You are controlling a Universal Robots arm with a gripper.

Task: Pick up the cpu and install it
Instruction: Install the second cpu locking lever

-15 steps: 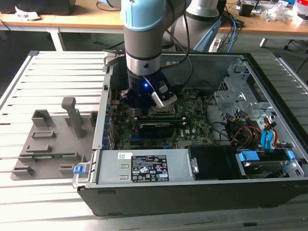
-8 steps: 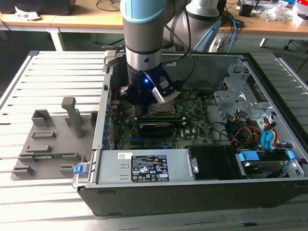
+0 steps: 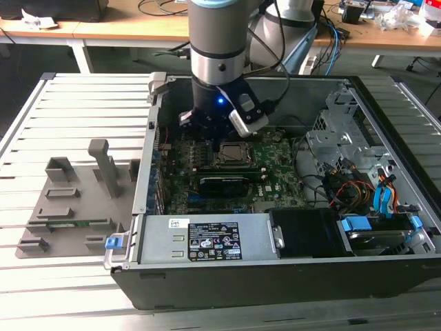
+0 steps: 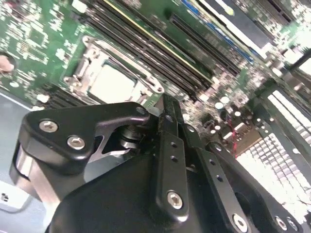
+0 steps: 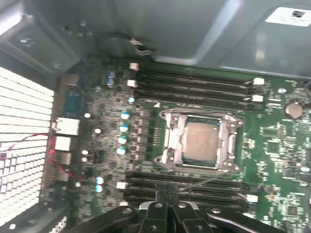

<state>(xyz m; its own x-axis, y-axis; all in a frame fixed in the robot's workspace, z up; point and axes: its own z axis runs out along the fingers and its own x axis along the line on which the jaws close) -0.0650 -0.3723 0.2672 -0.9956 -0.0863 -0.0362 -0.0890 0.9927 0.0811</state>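
One pincer (image 5: 167, 206) hangs low over the motherboard (image 5: 272, 141), fingers pressed together and holding nothing. In the first wrist view the cpu (image 5: 200, 141) lies flat inside the socket frame (image 5: 167, 138), at about one o'clock from the fingertips and slightly apart from them. In my judgement the chip looks seated, so good work now means pushing the frame's raised lever down with the closed tips and keeping them clear of the memory slots (image 5: 194, 82).
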